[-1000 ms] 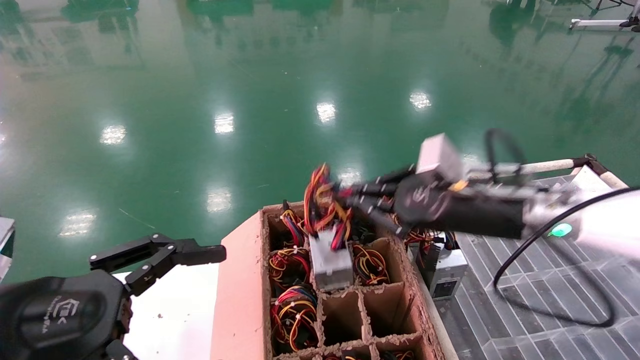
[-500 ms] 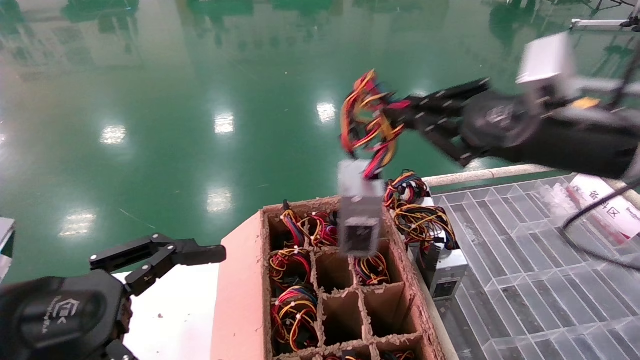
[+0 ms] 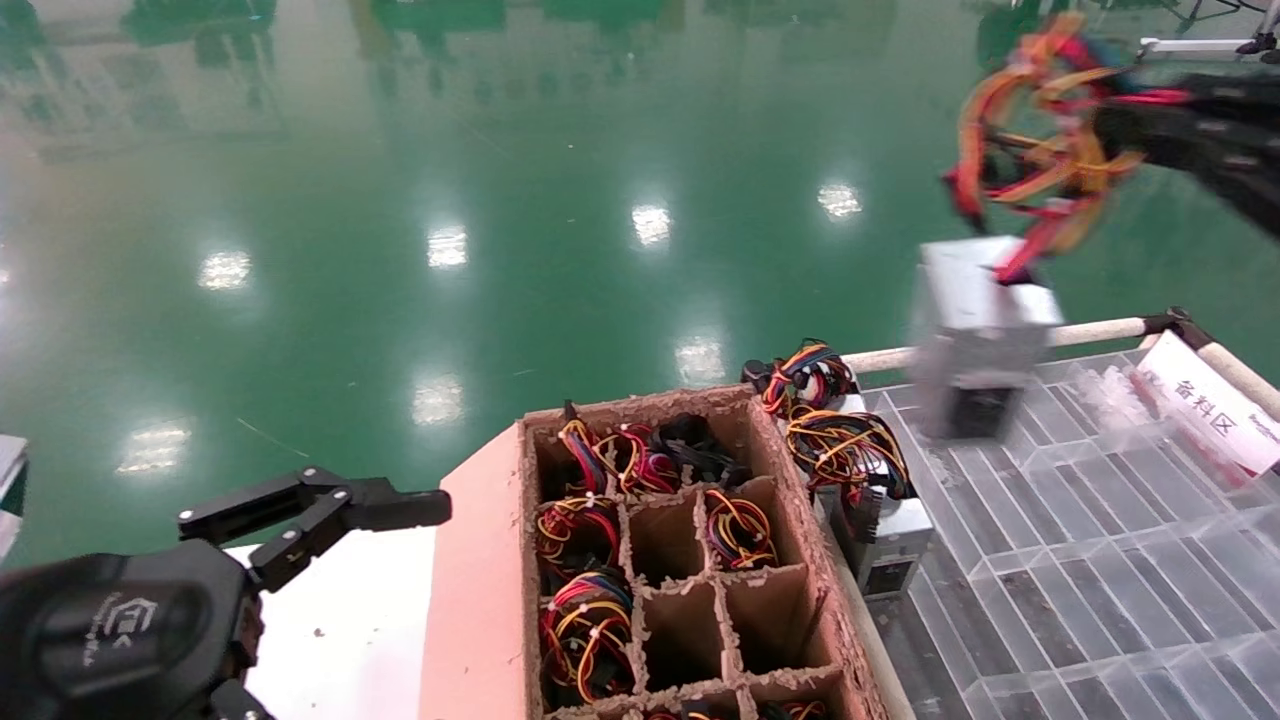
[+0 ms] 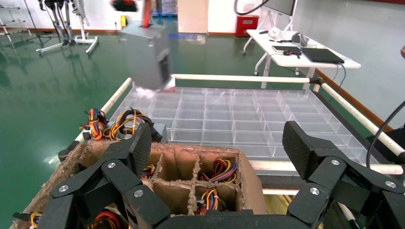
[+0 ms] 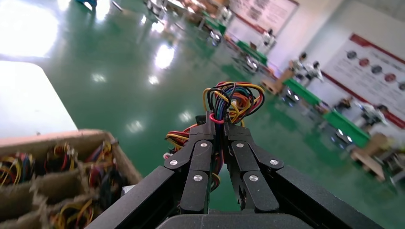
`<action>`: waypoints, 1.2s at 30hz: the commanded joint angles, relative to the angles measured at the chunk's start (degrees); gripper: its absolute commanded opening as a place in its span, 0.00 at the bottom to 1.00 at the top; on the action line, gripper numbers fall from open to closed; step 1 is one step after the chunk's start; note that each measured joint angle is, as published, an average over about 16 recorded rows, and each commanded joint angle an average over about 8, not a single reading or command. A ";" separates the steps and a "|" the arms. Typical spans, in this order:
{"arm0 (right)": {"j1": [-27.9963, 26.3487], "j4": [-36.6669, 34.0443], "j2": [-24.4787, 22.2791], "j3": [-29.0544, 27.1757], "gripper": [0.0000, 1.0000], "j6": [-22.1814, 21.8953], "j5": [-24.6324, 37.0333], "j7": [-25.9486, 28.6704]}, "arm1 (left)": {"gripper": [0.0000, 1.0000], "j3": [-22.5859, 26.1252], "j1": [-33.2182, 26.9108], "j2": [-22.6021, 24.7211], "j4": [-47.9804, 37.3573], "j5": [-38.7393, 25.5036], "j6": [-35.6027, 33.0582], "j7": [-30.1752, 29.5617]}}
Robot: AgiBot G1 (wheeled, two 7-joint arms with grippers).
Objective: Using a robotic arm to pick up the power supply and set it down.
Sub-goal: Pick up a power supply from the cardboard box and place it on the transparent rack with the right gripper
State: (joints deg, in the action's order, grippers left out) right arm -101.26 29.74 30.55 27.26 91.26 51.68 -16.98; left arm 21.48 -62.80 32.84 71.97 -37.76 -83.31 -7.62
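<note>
Below right claw (image 3: 1120,125): power supply (image 3: 978,335) dangling by wires (image 3: 1030,150).

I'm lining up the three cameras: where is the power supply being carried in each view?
Head view: power supply hangs by its wires from the right gripper, above the clear tray.
Left wrist view: its box hangs beyond the cardboard box.
Right wrist view: only its wire bundle, clamped.
Shared landmark: the cardboard box.
</note>
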 commanded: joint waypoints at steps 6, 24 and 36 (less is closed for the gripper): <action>4.94 4.74 -7.48 2.27 0.00 0.02 -4.83 2.91 | 1.00 0.00 0.00 0.00 0.00 0.00 0.00 0.00; 12.60 5.41 -9.14 10.15 0.00 -0.43 -8.84 0.35 | 1.00 0.01 0.00 0.00 0.00 0.01 0.00 0.00; 11.29 4.19 -6.92 15.99 0.00 -0.32 -6.44 0.03 | 1.00 0.01 0.00 0.00 0.00 0.01 0.00 0.01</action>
State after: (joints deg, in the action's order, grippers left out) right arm -90.09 33.64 23.80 43.21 90.87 45.34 -17.16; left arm 21.49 -62.80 32.84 71.97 -37.76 -83.31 -7.62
